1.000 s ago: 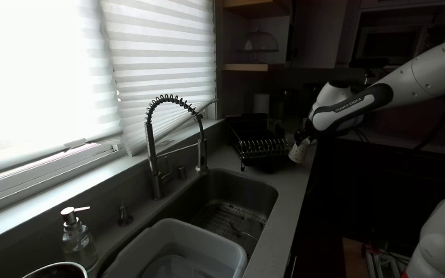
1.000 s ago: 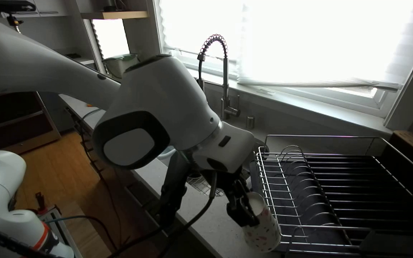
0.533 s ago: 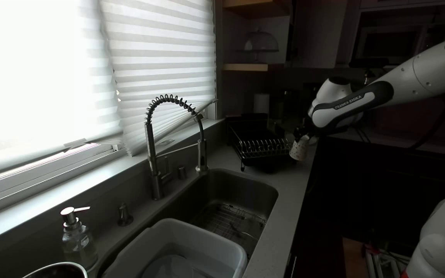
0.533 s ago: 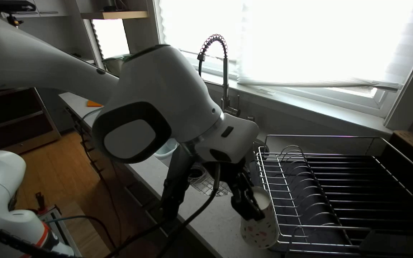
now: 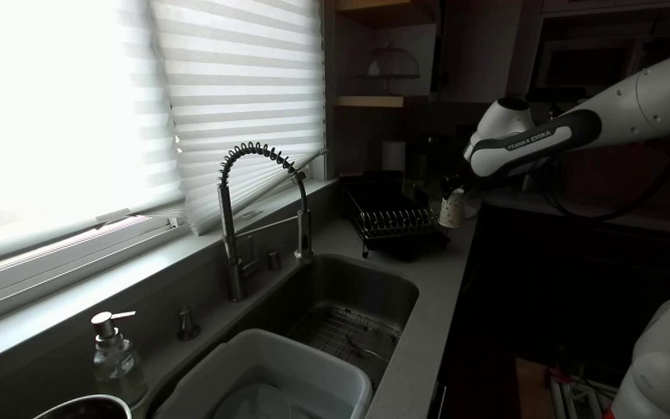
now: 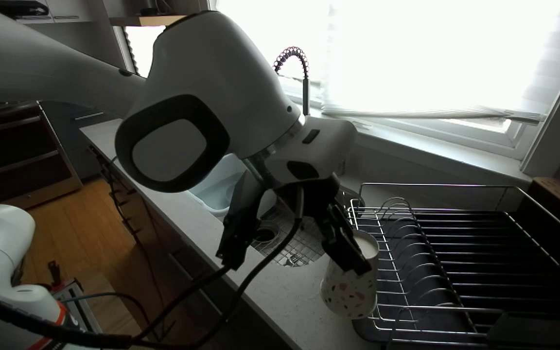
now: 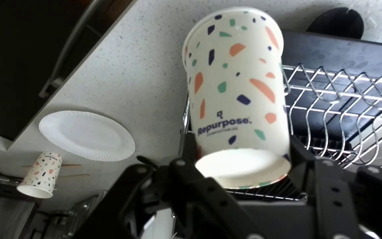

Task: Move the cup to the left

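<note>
The cup [image 6: 348, 294] is whitish with coloured flecks, and also shows in the other exterior picture [image 5: 452, 213] and in the wrist view [image 7: 237, 89]. My gripper [image 7: 244, 149] is shut on it, one finger on each side of its narrow end. The narrow end points up toward the palm and the wider rim points down. The cup hangs nearly upright, apparently above the counter, close beside the dish rack's edge. In an exterior view one finger of the gripper [image 6: 353, 257] covers part of the cup, and the far finger is hidden.
The wire dish rack [image 6: 440, 262] stands right beside the cup. A white plate [image 7: 86, 136] and a second flecked cup [image 7: 41, 174] are on the counter. The sink [image 5: 335, 273] holds a grey basin [image 5: 312, 355]. A coiled faucet [image 5: 227, 227] and soap bottle [image 5: 117, 366] stand along the window side.
My gripper has risen with the cup in it. The cup has also become more upright. The rack, sink and basin have not moved.
</note>
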`<state>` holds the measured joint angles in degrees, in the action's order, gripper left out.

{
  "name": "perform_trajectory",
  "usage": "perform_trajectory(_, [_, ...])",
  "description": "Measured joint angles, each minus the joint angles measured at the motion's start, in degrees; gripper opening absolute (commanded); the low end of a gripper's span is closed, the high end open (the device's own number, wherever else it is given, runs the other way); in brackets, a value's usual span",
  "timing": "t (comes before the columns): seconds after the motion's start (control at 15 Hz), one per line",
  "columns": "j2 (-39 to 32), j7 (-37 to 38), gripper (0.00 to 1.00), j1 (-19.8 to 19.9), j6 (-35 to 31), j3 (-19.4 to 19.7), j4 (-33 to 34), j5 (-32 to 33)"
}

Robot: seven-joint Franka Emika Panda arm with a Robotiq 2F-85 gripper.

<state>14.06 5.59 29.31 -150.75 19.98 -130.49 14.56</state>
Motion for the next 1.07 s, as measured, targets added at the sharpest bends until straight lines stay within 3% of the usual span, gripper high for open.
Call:
perform_trajectory(0.53, [4.66, -0.01, 0.41, -1.41, 0.58, -3.7, 2.16, 1.92])
perform_trajectory(1.07, [5.49, -0.16, 0.41, -7.29, -0.74, -5.44, 0.77, 0.58])
